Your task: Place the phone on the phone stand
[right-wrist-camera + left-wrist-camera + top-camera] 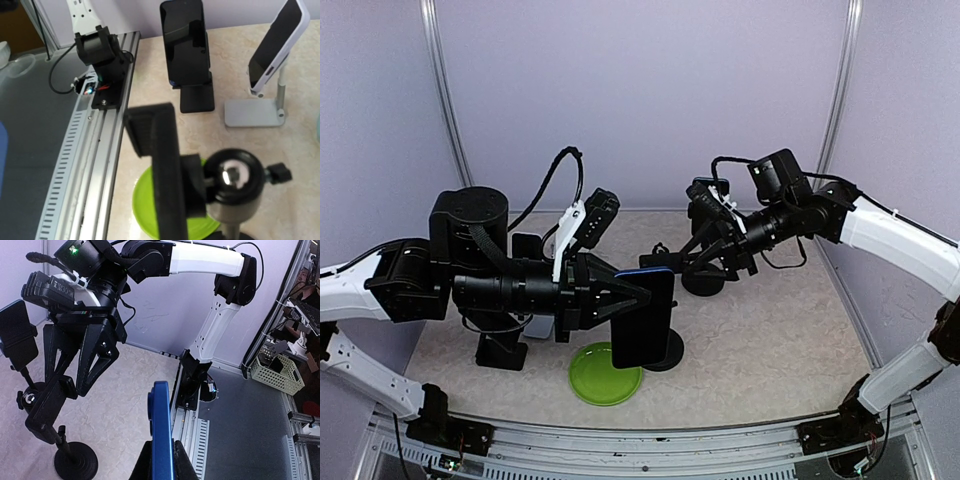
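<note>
Left fingers (pixel 620 297) clamp the blue phone (pixel 645 320) upright; I see my right fingers (pixel 86 376) half open, just at the black phone stand (pixel 47 412).

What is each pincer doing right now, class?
Left pincer: closed, holding the blue phone.
Right pincer: at the phone stand, its fingers astride the cradle; whether it grips cannot be told.

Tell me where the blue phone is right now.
In the top view, the blue phone is centre-left, held upright in the left pincer, close to the green plate and next to a round black base.
</note>
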`<act>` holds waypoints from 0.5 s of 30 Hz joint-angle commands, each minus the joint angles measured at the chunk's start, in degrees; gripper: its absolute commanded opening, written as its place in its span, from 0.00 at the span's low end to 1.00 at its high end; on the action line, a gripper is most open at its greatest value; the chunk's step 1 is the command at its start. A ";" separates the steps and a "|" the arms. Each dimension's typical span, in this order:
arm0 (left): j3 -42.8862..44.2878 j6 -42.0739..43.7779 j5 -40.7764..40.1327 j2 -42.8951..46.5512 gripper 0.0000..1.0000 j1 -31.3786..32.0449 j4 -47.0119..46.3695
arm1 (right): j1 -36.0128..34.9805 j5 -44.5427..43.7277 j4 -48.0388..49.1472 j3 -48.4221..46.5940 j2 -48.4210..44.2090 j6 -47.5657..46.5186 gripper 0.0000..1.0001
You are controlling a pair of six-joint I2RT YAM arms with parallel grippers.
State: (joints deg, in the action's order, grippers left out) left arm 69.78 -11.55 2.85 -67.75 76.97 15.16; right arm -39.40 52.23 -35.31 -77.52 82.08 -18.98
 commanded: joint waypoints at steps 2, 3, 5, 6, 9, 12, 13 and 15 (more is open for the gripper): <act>0.44 -0.47 -0.94 1.07 0.00 0.24 -3.69 | -0.93 -0.25 -0.20 -2.43 0.39 0.96 0.42; 0.52 -0.41 -1.04 0.93 0.00 0.24 -3.73 | -0.94 -0.28 -0.34 -2.60 0.55 1.00 0.39; 0.53 -0.37 -1.15 0.74 0.00 0.24 -3.83 | -1.03 -0.29 -0.72 -3.05 0.84 0.97 0.34; 0.53 -0.32 -1.10 0.69 0.00 0.20 -3.82 | -1.03 -0.32 -0.85 -3.08 0.88 0.97 0.33; 0.62 -0.36 -1.18 0.52 0.00 0.21 -3.73 | -1.03 -0.52 -0.81 -2.88 0.71 0.88 0.30; 0.86 -0.11 -1.76 0.63 0.00 0.23 -3.59 | -1.03 -0.64 -0.90 -2.63 0.58 0.88 0.27; 1.03 0.12 -2.27 0.73 0.00 0.20 -3.48 | -1.03 -0.77 -0.98 -2.52 0.47 0.88 0.27; 1.28 0.57 -3.19 0.91 0.00 0.14 -3.53 | -1.03 -1.15 -0.98 -2.10 0.22 0.88 0.27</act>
State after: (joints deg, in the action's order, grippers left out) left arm 69.71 -11.53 1.80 -67.77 76.97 15.31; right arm -39.86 51.90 -35.59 -79.13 82.37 -18.46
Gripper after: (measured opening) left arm 0.068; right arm 0.270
